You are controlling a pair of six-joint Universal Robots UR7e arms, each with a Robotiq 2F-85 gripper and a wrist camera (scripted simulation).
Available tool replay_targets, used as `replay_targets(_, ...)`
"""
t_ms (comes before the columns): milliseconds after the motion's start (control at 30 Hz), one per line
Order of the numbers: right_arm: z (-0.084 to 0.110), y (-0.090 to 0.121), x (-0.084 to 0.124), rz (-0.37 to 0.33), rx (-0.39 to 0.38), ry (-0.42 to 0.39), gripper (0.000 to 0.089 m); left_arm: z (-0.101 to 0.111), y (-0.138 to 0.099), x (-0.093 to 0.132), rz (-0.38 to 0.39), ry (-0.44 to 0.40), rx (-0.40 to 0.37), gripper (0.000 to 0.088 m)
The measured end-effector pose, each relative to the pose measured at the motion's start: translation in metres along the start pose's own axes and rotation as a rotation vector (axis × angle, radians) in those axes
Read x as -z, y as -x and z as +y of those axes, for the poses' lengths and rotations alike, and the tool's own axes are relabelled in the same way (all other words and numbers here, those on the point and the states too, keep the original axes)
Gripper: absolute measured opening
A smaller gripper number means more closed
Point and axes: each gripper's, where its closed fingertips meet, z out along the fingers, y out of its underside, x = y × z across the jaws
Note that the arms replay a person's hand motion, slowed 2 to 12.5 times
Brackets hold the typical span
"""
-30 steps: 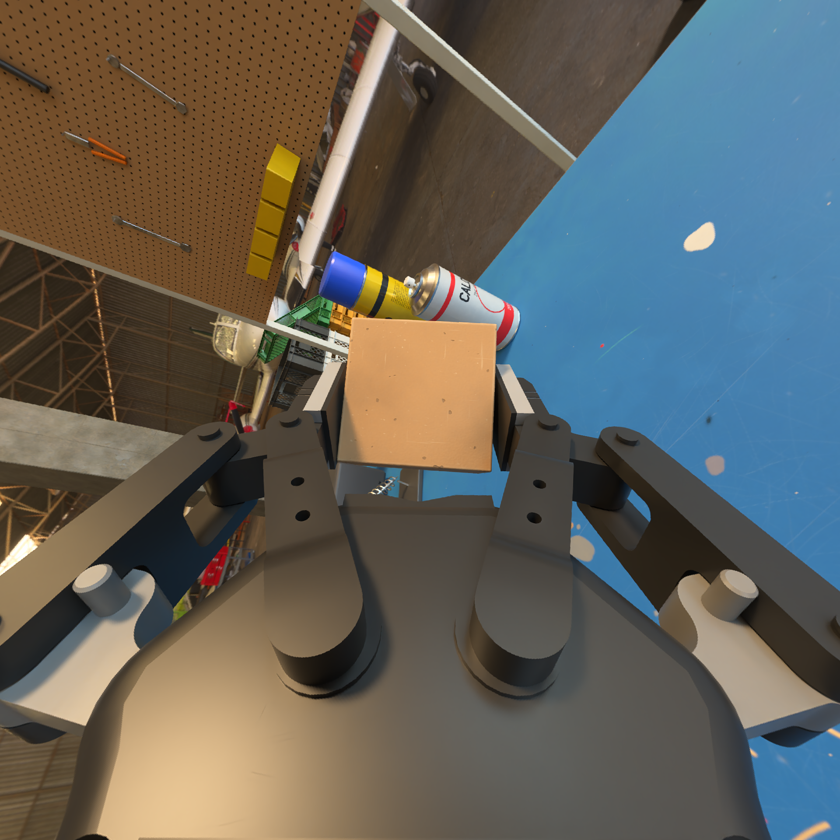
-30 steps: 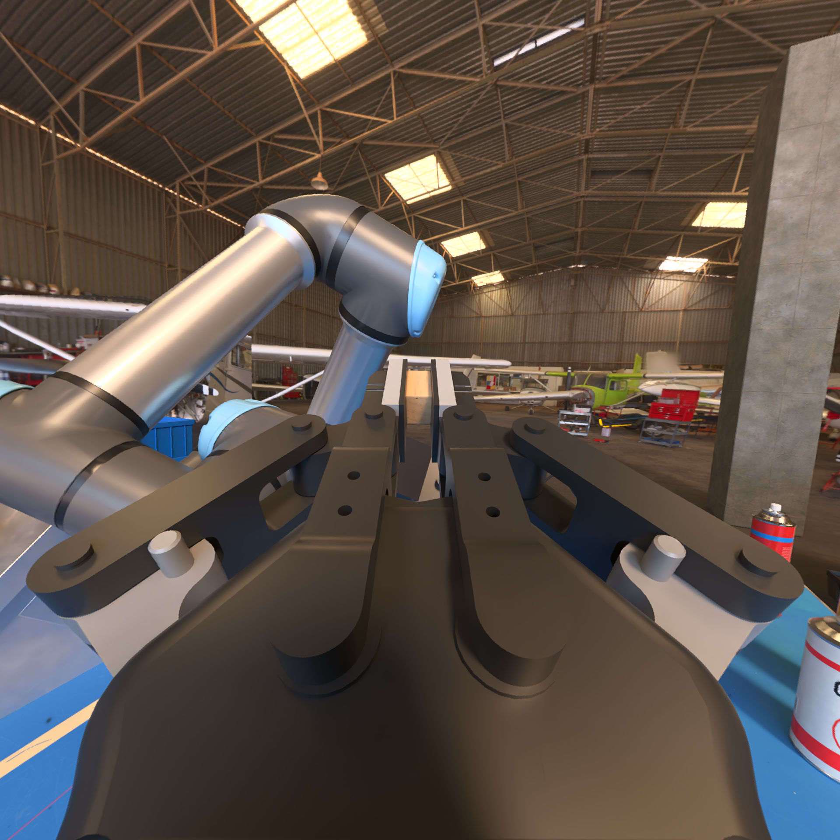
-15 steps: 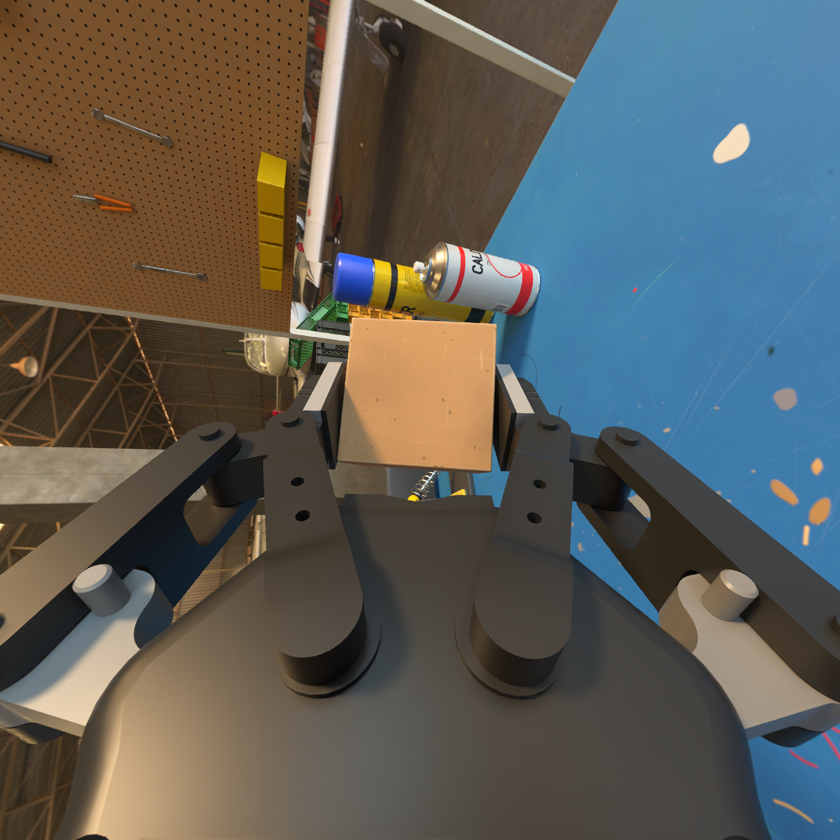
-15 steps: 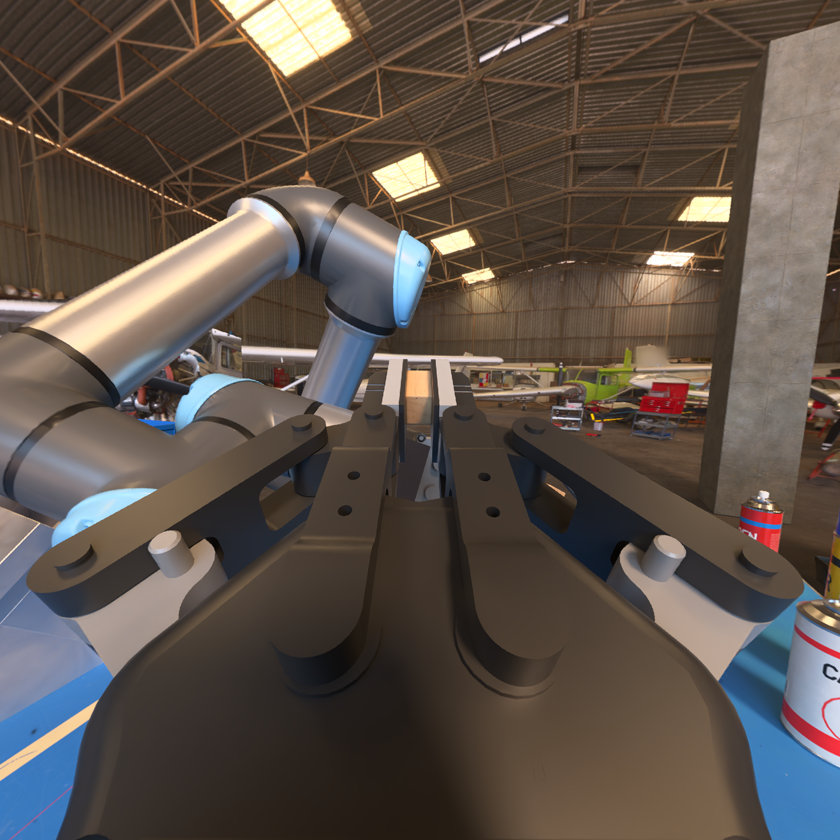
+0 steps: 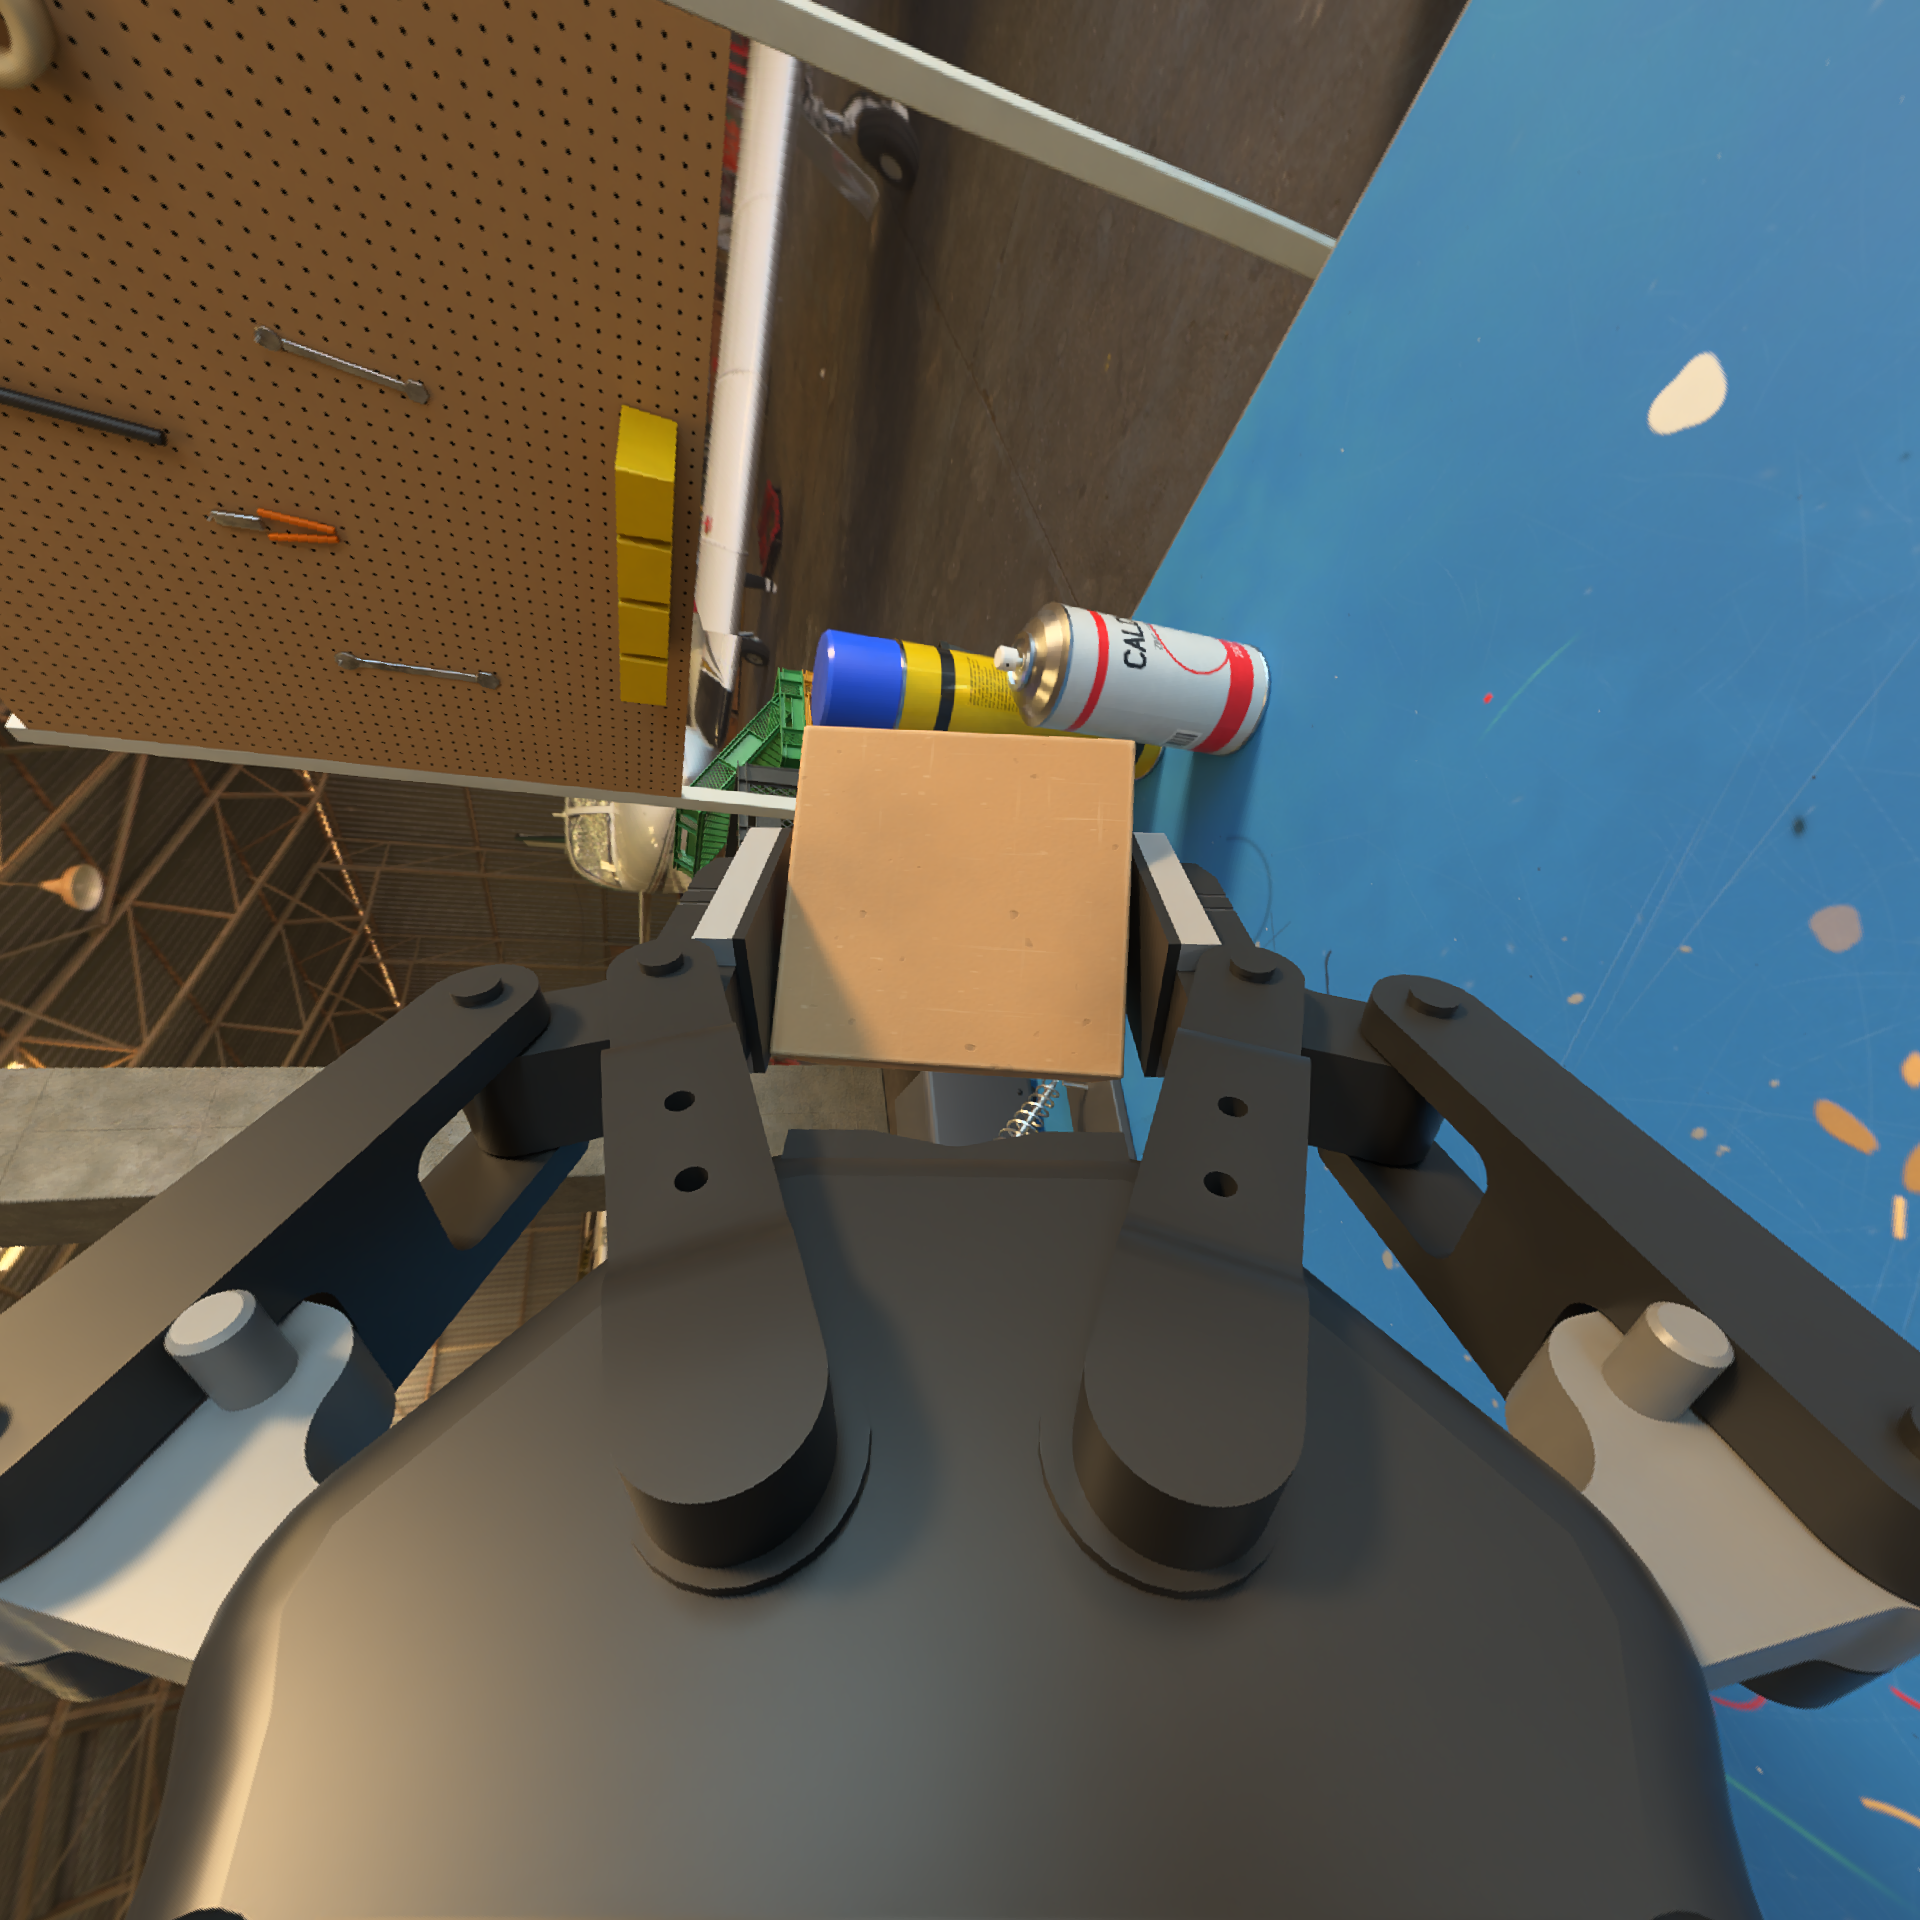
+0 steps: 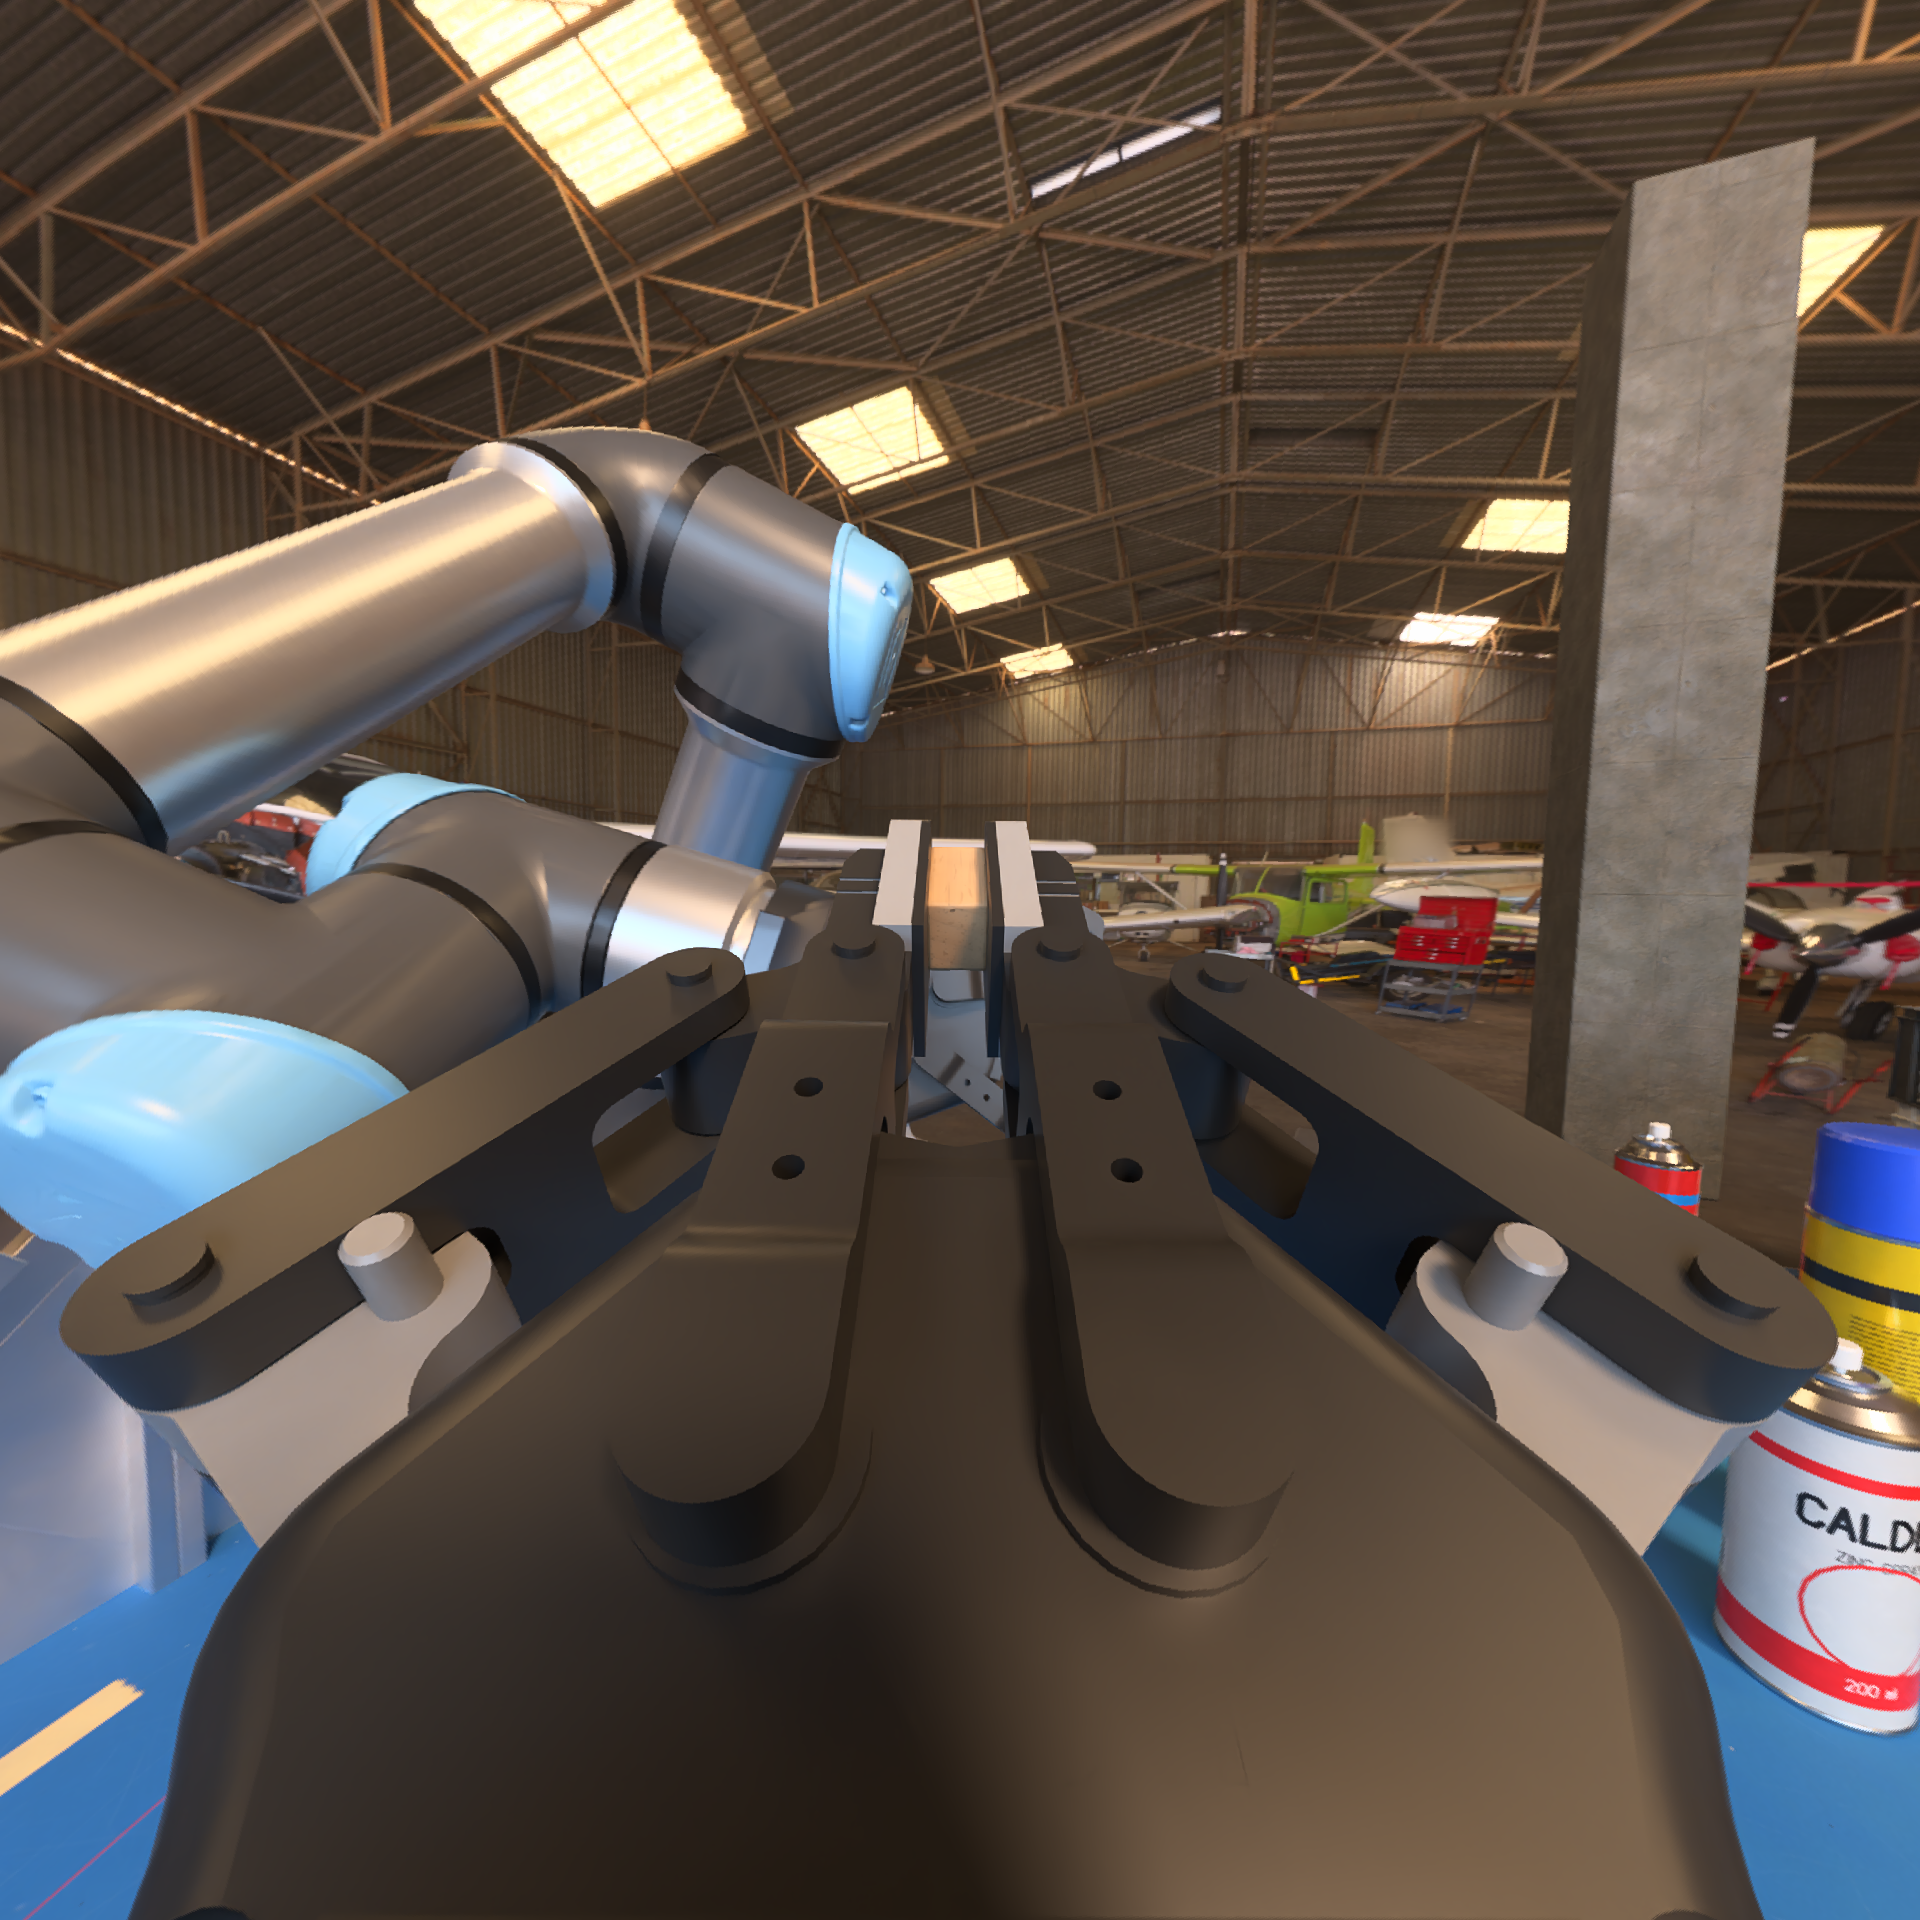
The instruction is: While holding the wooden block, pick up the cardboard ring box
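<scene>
Gripping the block (image 5: 956,904) between my left fingers (image 5: 748,914); my right fingers (image 6: 899,873) pinch something small and tan, likely the box (image 6: 957,904), already lifted off the table.

Aircraft hangar (parked planes (image 6: 1314,902), tool pegboard (image 5: 343,364)).

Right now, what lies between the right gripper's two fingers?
The cardboard ring box, a small tan piece, fills the narrow gap between the right gripper's pads and seems to touch both, as the right wrist view shows. The left gripper clamps the wooden block.
</scene>
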Motion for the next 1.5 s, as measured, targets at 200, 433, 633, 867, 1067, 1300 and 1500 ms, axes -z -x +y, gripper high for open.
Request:
replay_targets(200, -0.001, -0.005, 0.001, 0.045, 0.032, -0.021, 0.0089, -0.009, 0.019, 0.009, -0.017, -0.033, 0.031, 0.0529)
replay_targets(433, -0.003, -0.012, 0.001, 0.128, 0.089, -0.053, 0.0089, -0.019, 0.041, 0.021, -0.031, -0.081, 0.090, 0.0529)
replay_targets(633, -0.005, -0.015, 0.002, 0.198, 0.149, -0.093, 0.0089, -0.029, 0.057, 0.031, -0.037, -0.131, 0.139, 0.0529)
replay_targets(867, -0.007, -0.011, -0.001, 0.251, 0.209, -0.138, 0.0089, -0.037, 0.073, 0.040, -0.034, -0.174, 0.191, 0.0529)
replay_targets(1067, -0.004, -0.005, -0.005, 0.284, 0.234, -0.157, 0.0089, -0.042, 0.085, 0.045, -0.020, -0.193, 0.231, 0.0529)
replay_targets(1300, -0.001, 0.002, -0.011, 0.341, 0.265, -0.191, 0.0089, -0.048, 0.097, 0.049, -0.008, -0.214, 0.266, 0.0529)
replay_targets(1500, 0.005, 0.008, -0.015, 0.382, 0.295, -0.197, 0.0089, -0.052, 0.106, 0.051, 0.007, -0.226, 0.292, 0.0529)
